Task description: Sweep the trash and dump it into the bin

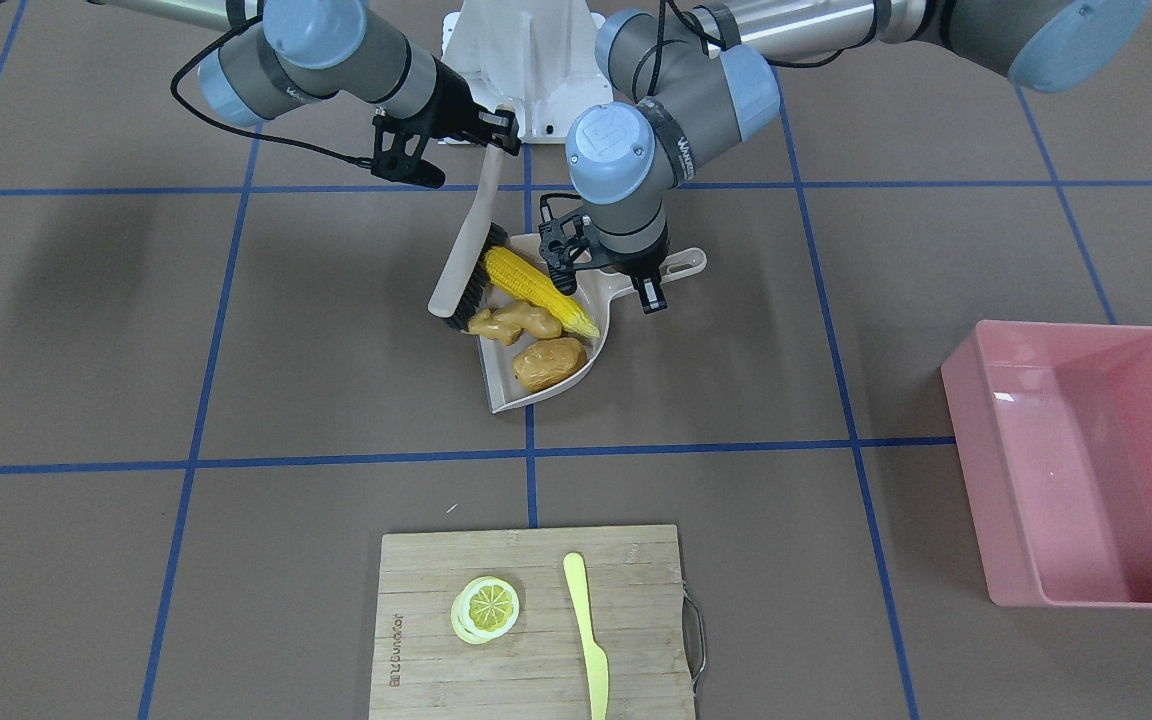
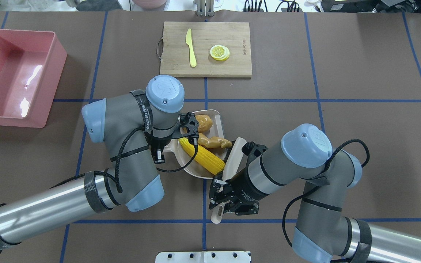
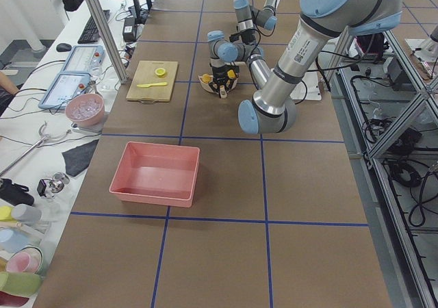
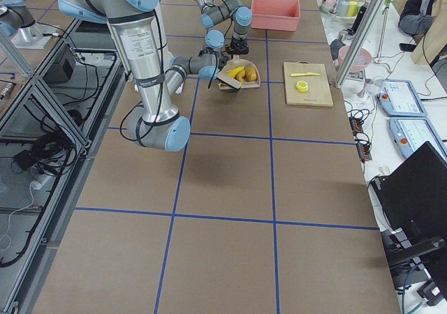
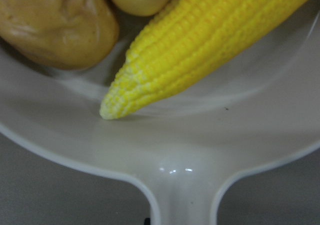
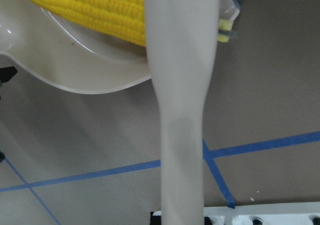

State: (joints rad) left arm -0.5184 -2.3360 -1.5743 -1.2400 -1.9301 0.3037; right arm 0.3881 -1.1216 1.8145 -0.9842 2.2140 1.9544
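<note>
Facing the robot, you see the corn [image 1: 539,290], ginger [image 1: 516,322] and potato [image 1: 548,363] lying in the dustpan [image 1: 541,396], whose handle the left gripper [image 1: 641,285] clamps. From overhead, the right gripper [image 2: 224,190] grips the brush [image 2: 232,160] beside the dustpan; the bin [image 2: 55,80] sits well apart from it. On the left wrist view, the corn's tip lies just ahead of that handle.

A large pink rectangular plastic tub [image 3: 150,196] is seen on the brown table [image 3: 226,253], well apart from the wooden cutting board [image 3: 144,92].
</note>
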